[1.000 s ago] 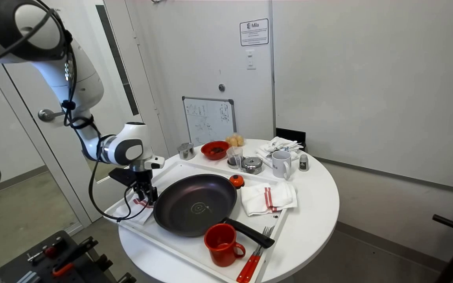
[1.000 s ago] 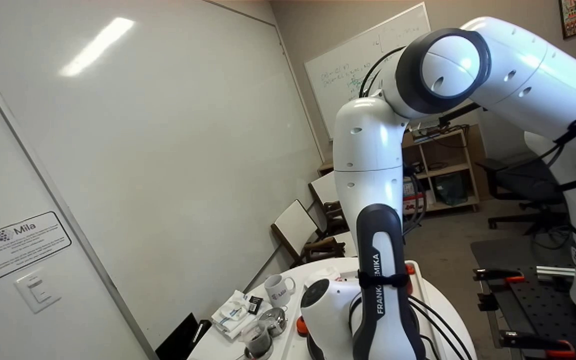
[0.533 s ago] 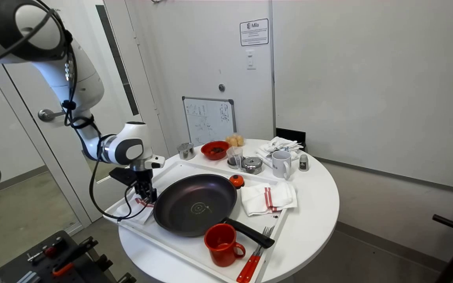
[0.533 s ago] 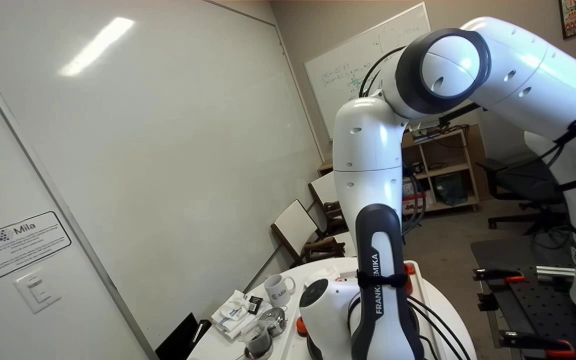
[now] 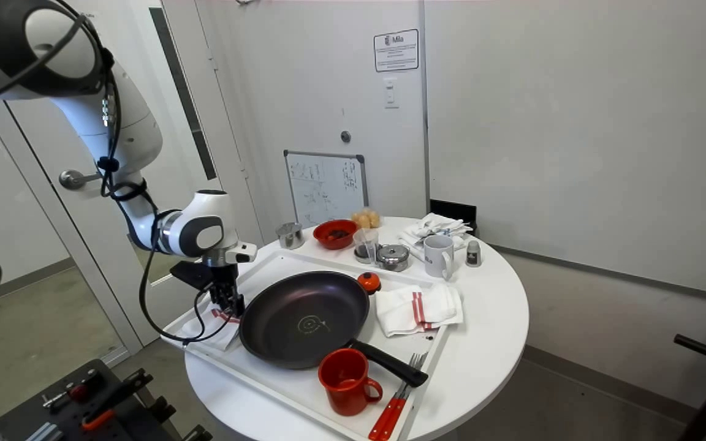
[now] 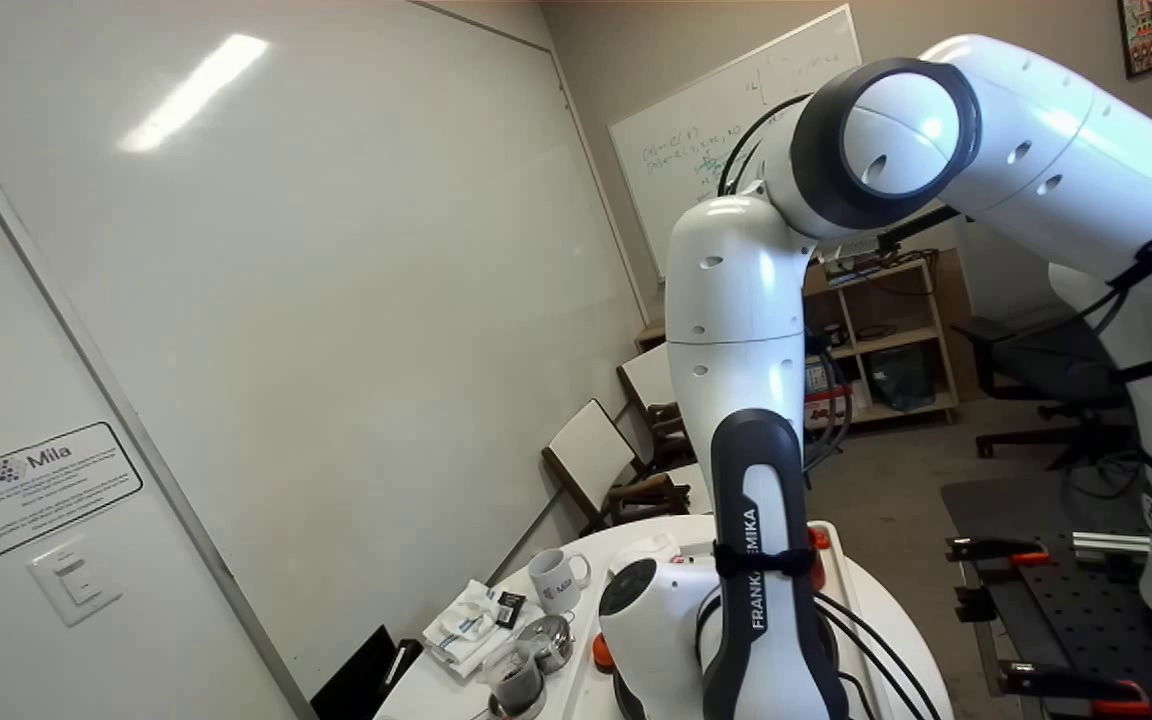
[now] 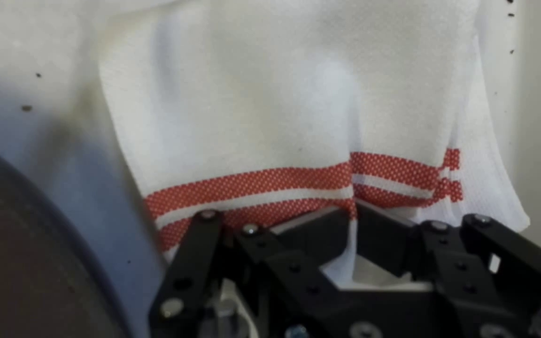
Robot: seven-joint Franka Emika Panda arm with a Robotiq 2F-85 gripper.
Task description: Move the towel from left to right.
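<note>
In the wrist view the towel, white with red stripes, lies on the tray, a narrow fold of it pinched up between the tips of my gripper. The fingers meet on that fold near the stripes. In an exterior view my gripper points down over the same towel, left of the black frying pan, and hides part of it. A similar striped white cloth lies to the right of the pan. My gripper's fingers lie below the picture's edge in an exterior view where the forearm stands in front.
The pan's rim is close beside the towel. On the white tray are a red cup, red-handled cutlery and a red-orange round object. Behind the tray stand a white mug and a red bowl.
My gripper's fingers have drawn together at the towel over the last second. The arm has hardly moved, and the pan, cup and other cloth stand as before.
</note>
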